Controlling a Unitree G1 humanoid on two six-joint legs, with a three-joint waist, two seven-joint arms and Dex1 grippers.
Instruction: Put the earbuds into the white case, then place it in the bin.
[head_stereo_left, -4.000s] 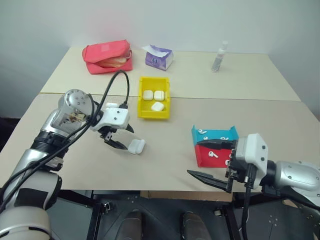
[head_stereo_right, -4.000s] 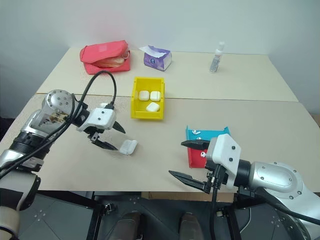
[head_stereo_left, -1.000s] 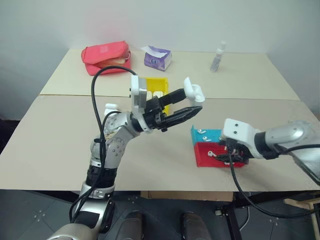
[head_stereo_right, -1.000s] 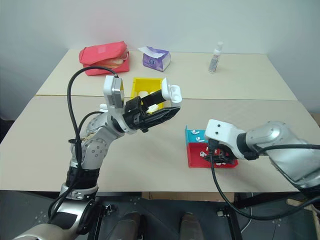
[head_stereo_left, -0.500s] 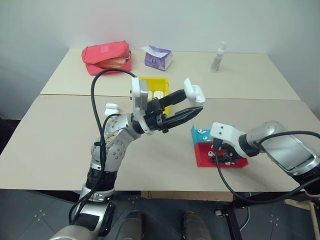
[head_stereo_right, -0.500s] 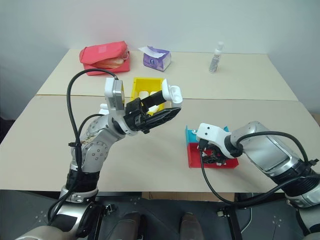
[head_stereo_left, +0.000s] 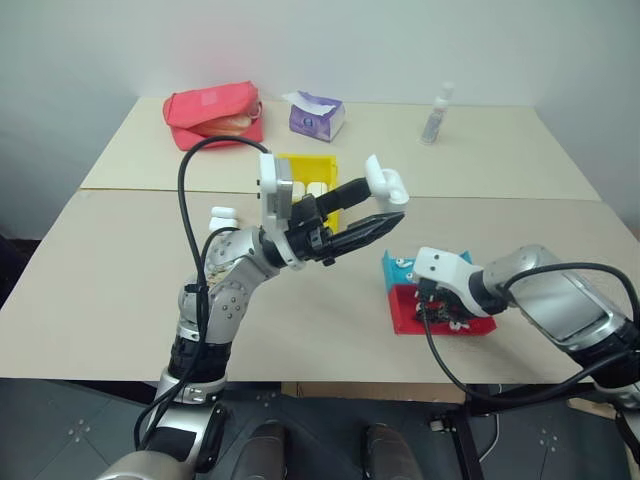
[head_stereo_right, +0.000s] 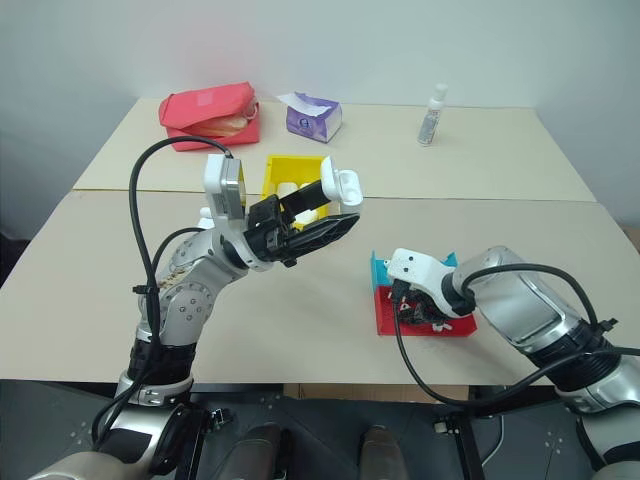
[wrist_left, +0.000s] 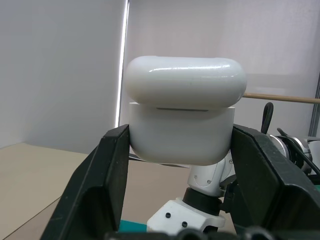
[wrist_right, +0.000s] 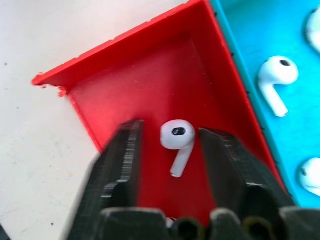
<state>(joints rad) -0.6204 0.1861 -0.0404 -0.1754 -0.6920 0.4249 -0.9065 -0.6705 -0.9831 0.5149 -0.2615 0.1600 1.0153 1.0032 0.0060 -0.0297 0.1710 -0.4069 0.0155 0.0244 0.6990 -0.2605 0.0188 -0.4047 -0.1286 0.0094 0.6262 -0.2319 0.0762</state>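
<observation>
The white case (wrist_left: 182, 120) is held tight between the two black fingers of the left gripper (head_stereo_left: 372, 207), up in the air above the table (head_stereo_left: 120, 280). The right gripper (wrist_right: 172, 150) is down in the red tray (wrist_right: 125, 75). An earbud (wrist_right: 176, 140) lies between its fingers, which are not yet squeezed on it. More earbuds lie in the teal tray (wrist_right: 250, 45) beside it. The bin (head_stereo_left: 290, 170) sits behind the left gripper.

Left gripper (head_stereo_left: 385, 208) holding the white case (head_stereo_left: 383, 183) up above the table (head_stereo_left: 120, 290).
Yellow bin (head_stereo_left: 322, 166) behind it mid-table; right gripper (head_stereo_left: 440, 312) down in the red tray (head_stereo_left: 405, 315) beside the teal tray (head_stereo_left: 395, 266), near the front edge.
</observation>
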